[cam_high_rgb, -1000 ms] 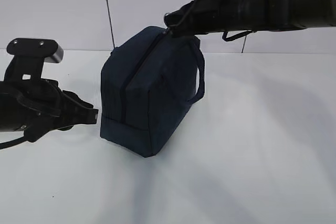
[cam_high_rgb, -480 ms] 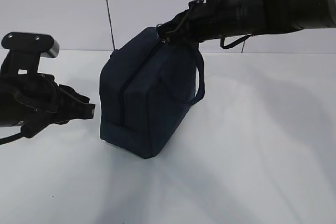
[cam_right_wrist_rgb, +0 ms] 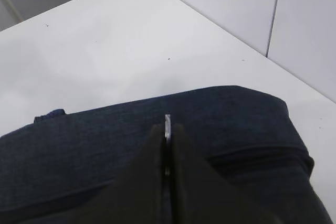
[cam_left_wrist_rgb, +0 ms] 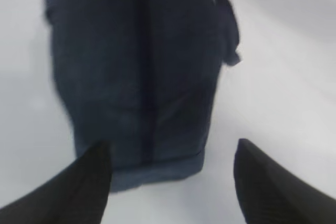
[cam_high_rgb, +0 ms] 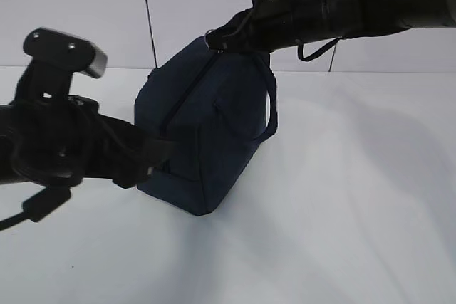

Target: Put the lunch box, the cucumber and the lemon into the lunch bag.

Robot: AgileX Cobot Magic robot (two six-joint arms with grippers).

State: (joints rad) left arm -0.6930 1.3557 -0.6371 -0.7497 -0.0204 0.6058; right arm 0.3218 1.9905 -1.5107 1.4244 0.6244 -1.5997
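The dark navy lunch bag (cam_high_rgb: 206, 126) stands upright on the white table, its zipper closed as far as I can see. It fills the top of the left wrist view (cam_left_wrist_rgb: 142, 61) and the bottom of the right wrist view (cam_right_wrist_rgb: 105, 145). My right gripper (cam_high_rgb: 214, 39) is at the bag's top edge, shut on the metal ring pull (cam_right_wrist_rgb: 167, 127) of the zipper. My left gripper (cam_left_wrist_rgb: 170, 153) is open and empty, close to the bag's lower left side (cam_high_rgb: 160, 151). The lunch box, cucumber and lemon are out of view.
The white table (cam_high_rgb: 342, 197) stretches to the front and right of the bag. A white tiled wall (cam_high_rgb: 85, 12) stands behind it. One loop handle (cam_high_rgb: 271, 108) hangs on the bag's right side.
My left arm has moved right, up to the bag's lower left side. My right gripper has moved left along the bag's top with the ring pull in it.
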